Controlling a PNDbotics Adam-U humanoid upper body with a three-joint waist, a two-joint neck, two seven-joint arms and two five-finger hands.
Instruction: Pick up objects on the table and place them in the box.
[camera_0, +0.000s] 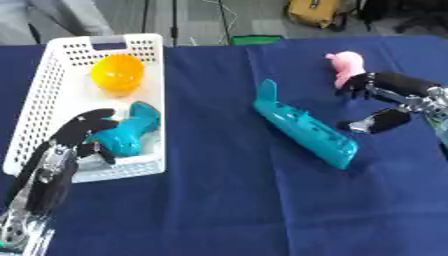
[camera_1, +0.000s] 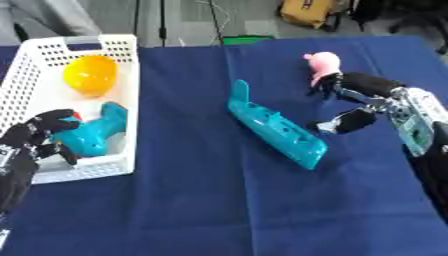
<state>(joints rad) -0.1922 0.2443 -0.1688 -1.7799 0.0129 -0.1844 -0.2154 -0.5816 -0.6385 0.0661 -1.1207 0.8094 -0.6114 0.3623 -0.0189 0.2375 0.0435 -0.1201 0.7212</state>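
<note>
A white perforated box (camera_0: 44, 85) stands at the left on the blue cloth. Inside it lie a yellow round toy (camera_0: 117, 74) and a teal drill-shaped toy (camera_0: 129, 131). My left hand (camera_0: 59, 150) hangs over the box's near end, fingers loosely bent beside the teal toy and holding nothing. A long teal toy (camera_0: 306, 127) lies slanted in the middle of the table. At the upper right is a pink pig figure (camera_0: 347, 65). My right hand (camera_1: 367, 85) is open, its fingertips at the pig's lower side and its thumb spread away below.
The blue cloth (camera_0: 227, 200) covers the whole table, with bare room in front and between the box and the long teal toy. A green item (camera_0: 256, 39) sits at the table's far edge, and a yellow bag (camera_0: 317, 11) lies on the floor beyond.
</note>
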